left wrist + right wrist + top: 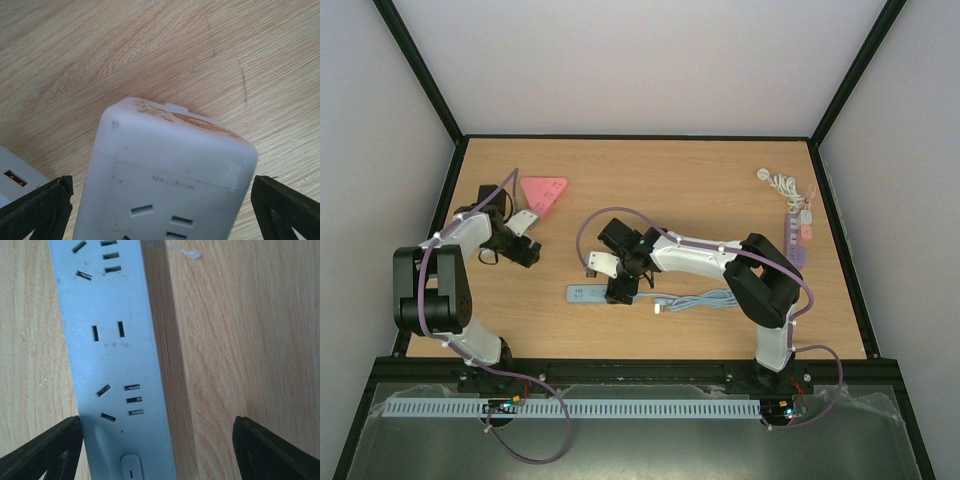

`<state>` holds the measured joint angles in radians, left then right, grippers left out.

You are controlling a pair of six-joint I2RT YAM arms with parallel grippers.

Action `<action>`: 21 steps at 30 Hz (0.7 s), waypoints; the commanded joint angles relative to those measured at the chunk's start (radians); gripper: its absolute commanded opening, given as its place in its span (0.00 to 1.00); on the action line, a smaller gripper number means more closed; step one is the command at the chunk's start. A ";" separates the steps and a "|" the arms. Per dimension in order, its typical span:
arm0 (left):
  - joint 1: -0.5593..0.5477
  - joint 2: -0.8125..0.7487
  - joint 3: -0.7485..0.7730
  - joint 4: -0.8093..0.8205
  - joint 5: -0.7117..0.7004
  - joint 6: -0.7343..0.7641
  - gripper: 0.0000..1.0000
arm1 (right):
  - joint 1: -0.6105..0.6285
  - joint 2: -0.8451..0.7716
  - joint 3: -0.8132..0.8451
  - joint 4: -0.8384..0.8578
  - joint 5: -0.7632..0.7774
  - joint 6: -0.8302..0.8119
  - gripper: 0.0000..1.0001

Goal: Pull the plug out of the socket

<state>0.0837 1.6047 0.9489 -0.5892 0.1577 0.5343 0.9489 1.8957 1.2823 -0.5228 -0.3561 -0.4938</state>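
left gripper: fingers wide apart, one at each bottom corner of its wrist frame. White adapter sits between them on the table. There's a small gap on both sides, so it's straddled, not clamped. The adapter face reads MAX 2500W, its outlet slots face the camera, and there are orange-brown marks along its top edge. Lower left of that frame shows the corner of another pale piece with a small slot, just beside the adapter. Cannot tell what it is.

right gripper: fingers also spread, at the bottom corners of its wrist frame. The power strip runs top to bottom through the left half of the frame, nearer the left-side finger. Its socket slots are all exposed, and its switch is at the bottom edge.

Overhead: the power strip lies centre frame under the right gripper, with a grey cable bunched just to its right. The left gripper is at centre left, well apart from the power strip. Pink triangle is upper left. A white cord and a pink and purple bar are near the table's right edge.
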 commanded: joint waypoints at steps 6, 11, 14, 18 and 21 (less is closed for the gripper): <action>0.004 -0.113 0.056 -0.054 0.070 -0.019 1.00 | 0.007 0.001 -0.016 -0.008 0.094 -0.027 0.58; 0.004 -0.167 0.080 -0.066 0.074 -0.023 1.00 | 0.005 0.002 -0.038 -0.023 0.120 -0.033 0.49; 0.004 -0.186 0.092 -0.076 0.089 -0.024 1.00 | -0.001 0.007 -0.046 -0.034 0.125 -0.040 0.50; 0.004 -0.200 0.102 -0.085 0.103 -0.030 1.00 | -0.019 0.003 -0.059 -0.034 0.124 -0.047 0.44; 0.004 -0.212 0.109 -0.088 0.112 -0.033 1.00 | -0.043 -0.005 -0.067 -0.045 0.128 -0.058 0.41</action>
<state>0.0837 1.4200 1.0302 -0.6376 0.2401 0.5121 0.9585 1.8854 1.2583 -0.5190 -0.3584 -0.5217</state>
